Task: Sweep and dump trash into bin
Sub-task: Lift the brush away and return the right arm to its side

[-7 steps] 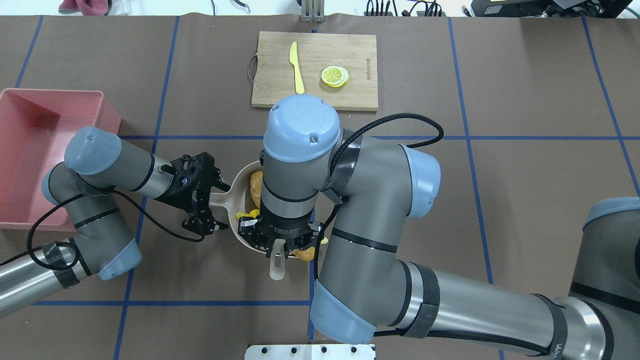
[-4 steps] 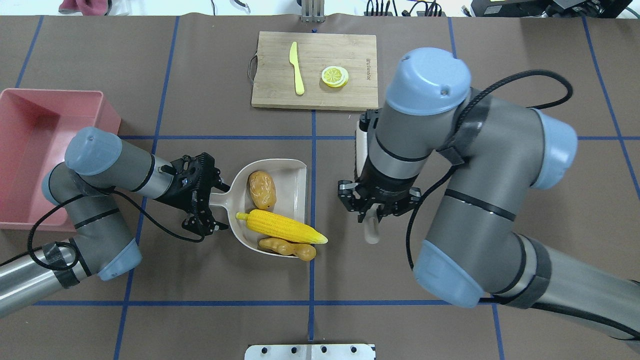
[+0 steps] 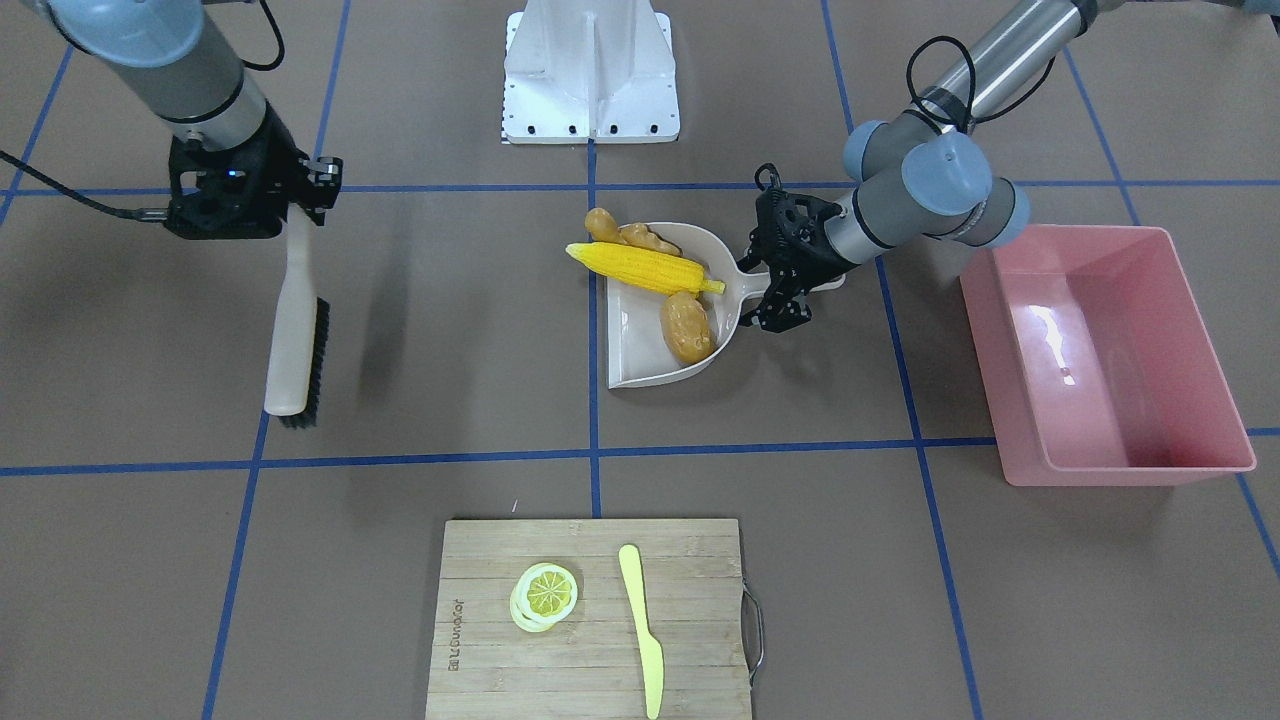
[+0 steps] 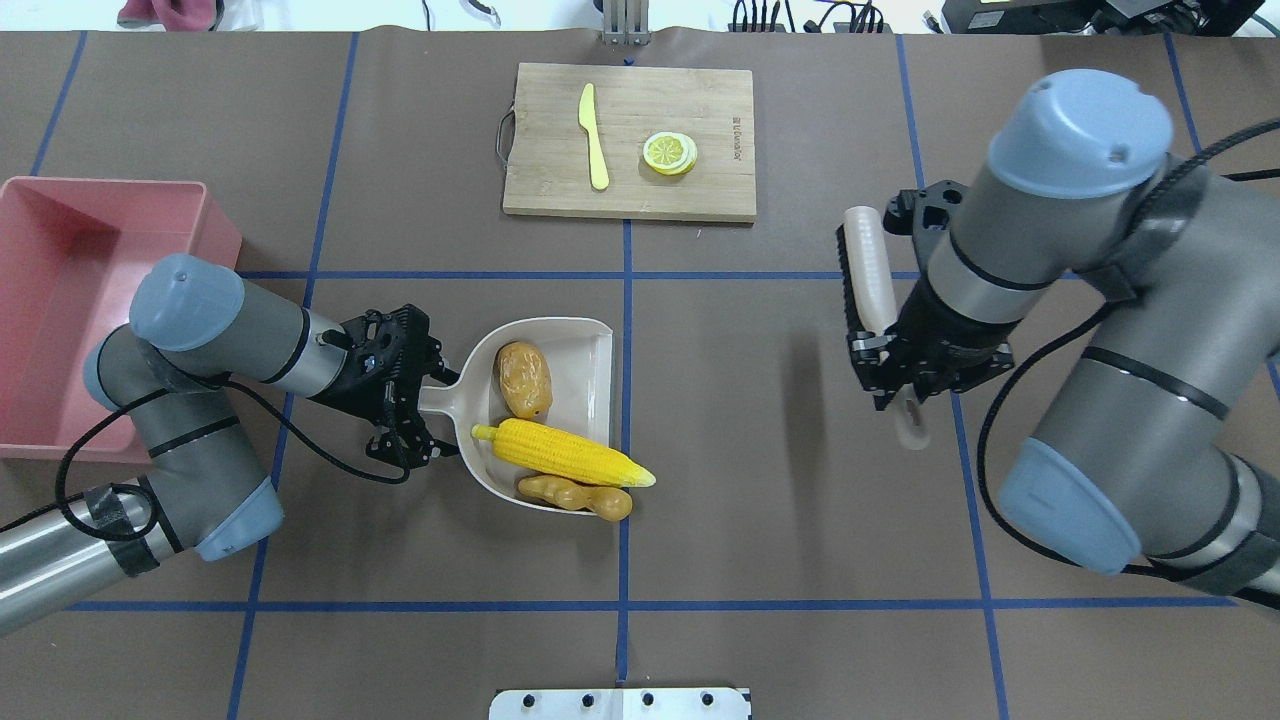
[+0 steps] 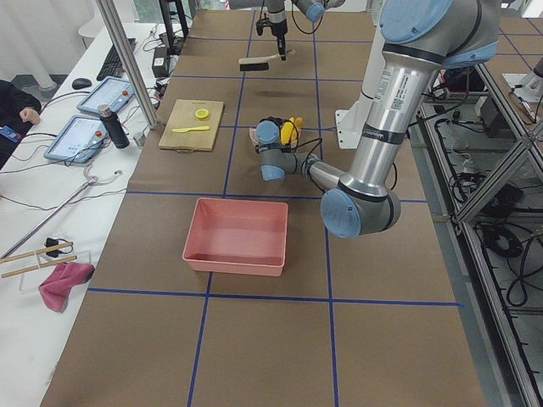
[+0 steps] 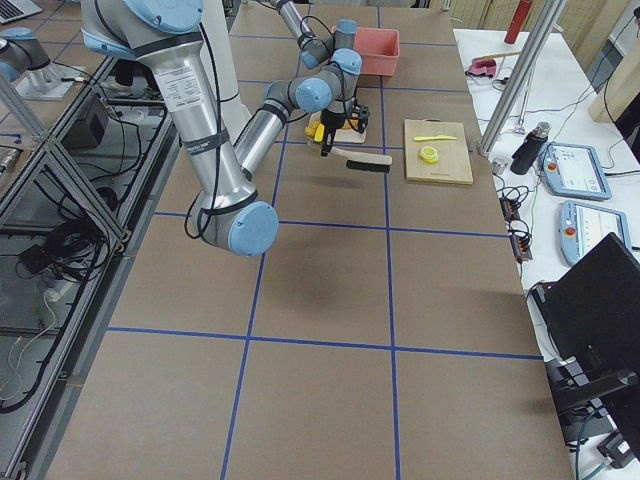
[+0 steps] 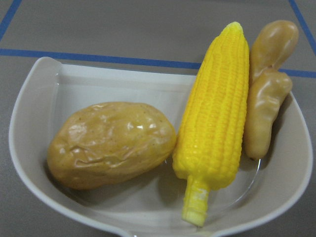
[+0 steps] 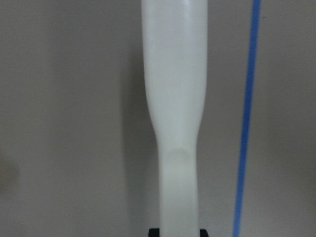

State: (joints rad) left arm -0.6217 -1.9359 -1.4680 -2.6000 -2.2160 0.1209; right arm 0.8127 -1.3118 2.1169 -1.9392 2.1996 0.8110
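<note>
my left gripper [image 4: 428, 398] is closing around the handle of the beige dustpan [image 4: 590, 350], which rests on the table. all three bits of trash lie in the pan. the potato [image 4: 524, 379] is toward the back. the corn cob [image 4: 560, 453] is beside it, its tip poking past the open mouth. the ginger root [image 4: 575, 495] lies along the side rim, one end also past the mouth. the pink bin [image 4: 60, 240] stands well off on my left, beyond my left arm. my right gripper [image 4: 903, 390] is clamped on the brush [image 4: 866, 262], holding it above the table well to the right of the pan, bristles turned sideways.
</note>
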